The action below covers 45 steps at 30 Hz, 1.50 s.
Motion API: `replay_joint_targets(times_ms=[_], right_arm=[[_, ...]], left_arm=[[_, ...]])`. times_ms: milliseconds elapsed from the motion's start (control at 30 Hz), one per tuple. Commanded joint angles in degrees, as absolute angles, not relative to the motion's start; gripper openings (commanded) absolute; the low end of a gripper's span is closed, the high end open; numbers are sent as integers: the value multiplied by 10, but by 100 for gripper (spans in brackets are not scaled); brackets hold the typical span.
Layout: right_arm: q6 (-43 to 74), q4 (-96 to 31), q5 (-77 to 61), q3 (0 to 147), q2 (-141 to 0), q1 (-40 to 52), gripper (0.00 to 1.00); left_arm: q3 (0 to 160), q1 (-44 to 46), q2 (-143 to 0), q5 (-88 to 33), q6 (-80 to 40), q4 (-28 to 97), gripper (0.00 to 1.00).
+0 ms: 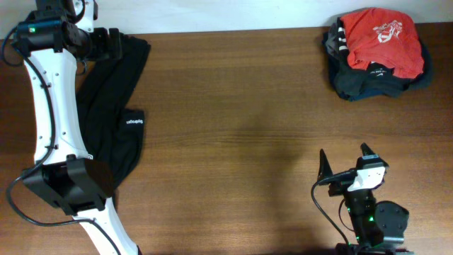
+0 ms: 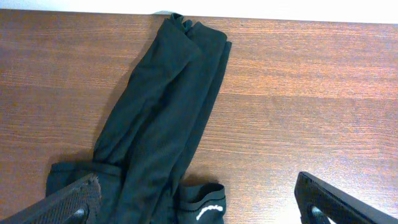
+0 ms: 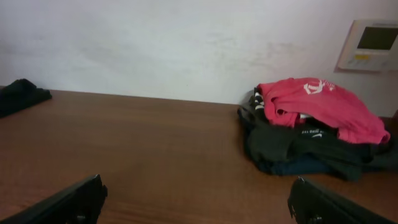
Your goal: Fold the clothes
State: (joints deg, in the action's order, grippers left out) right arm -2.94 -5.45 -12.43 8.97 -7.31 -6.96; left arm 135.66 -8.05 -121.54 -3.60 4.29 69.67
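A long black garment [image 1: 117, 106] with a small white logo lies stretched along the table's left side; it also shows in the left wrist view [image 2: 161, 112]. My left gripper [image 2: 199, 208] is open above its far end, one finger over the cloth, holding nothing. An orange-red T-shirt [image 1: 379, 35] with white print lies on top of a pile of dark clothes [image 1: 368, 81] at the far right corner; the shirt also shows in the right wrist view [image 3: 317, 102]. My right gripper [image 1: 347, 164] is open and empty near the front edge, well short of the pile.
The table's far edge meets a white wall [image 3: 186, 43]. A wall control panel [image 3: 372, 43] hangs above the pile. The left arm [image 1: 53, 106] stretches along the left side beside the black garment.
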Motion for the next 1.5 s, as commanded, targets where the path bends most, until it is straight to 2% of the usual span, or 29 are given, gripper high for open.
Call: replay_joint_targets(times_ms=[0, 200, 367, 1467], right_arm=[[-23, -50, -115, 59, -40, -63, 99], [-22, -49, -115, 13, -2, -63, 99], [52, -38, -81, 3, -2, -63, 99], [50, -38, -70, 3, -2, -64, 99]], left_arm=[[1359, -79, -1219, -36, 48, 697, 99], [1359, -79, -1219, -36, 48, 697, 99], [1359, -79, -1219, -36, 48, 697, 99], [1356, -81, -1193, -50, 48, 702, 99]])
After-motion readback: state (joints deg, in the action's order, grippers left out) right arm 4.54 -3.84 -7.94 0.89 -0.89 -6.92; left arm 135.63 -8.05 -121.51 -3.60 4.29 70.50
